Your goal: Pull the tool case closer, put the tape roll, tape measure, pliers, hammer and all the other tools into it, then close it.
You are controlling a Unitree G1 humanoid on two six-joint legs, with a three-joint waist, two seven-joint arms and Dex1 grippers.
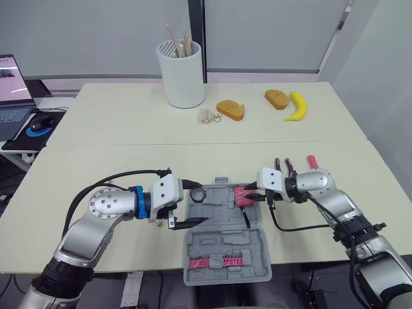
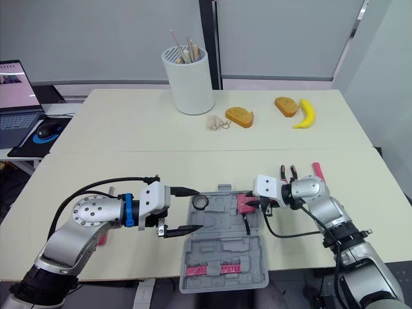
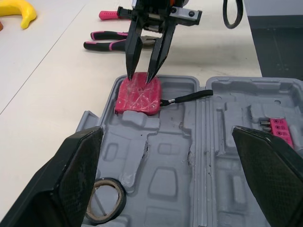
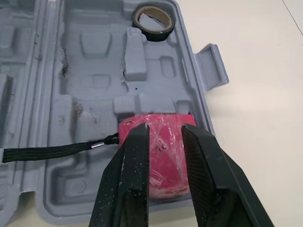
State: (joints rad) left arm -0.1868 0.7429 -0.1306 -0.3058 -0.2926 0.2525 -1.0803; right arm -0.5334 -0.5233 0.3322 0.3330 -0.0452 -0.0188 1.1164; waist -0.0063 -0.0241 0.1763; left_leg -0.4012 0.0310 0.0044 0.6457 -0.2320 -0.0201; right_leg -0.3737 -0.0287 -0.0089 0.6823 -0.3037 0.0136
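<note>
The open grey case [image 1: 219, 241] lies at the lower centre of the frame, on the near edge of the tabletop [image 1: 129, 141]. Its tray half is toward the top of the frame and its lid half toward the bottom. A pink bit holder [image 1: 215, 262] sits in the lid.

The tape roll [image 1: 198, 194] rests in the tray's upper left corner. The pink tape measure [image 1: 243, 196] lies in the tray's upper right corner, with its black strap [image 3: 187, 98] trailing across the tray.

The right end effector [image 3: 140, 78] reaches in from the right of the frame. Its fingers are set to a narrow gap and the tips rest on the tape measure's top face. Whether they pinch it cannot be told.

The left end effector [image 3: 165, 132] comes in from the left and hovers at the tray's left side, over the tape roll. Its fingers are spread wide and hold nothing.

The pliers [image 3: 106, 35] lie on the tabletop just above the right arm. A pink-handled tool [image 1: 312, 159] lies beside them, right of centre. Both are outside the case.
</note>
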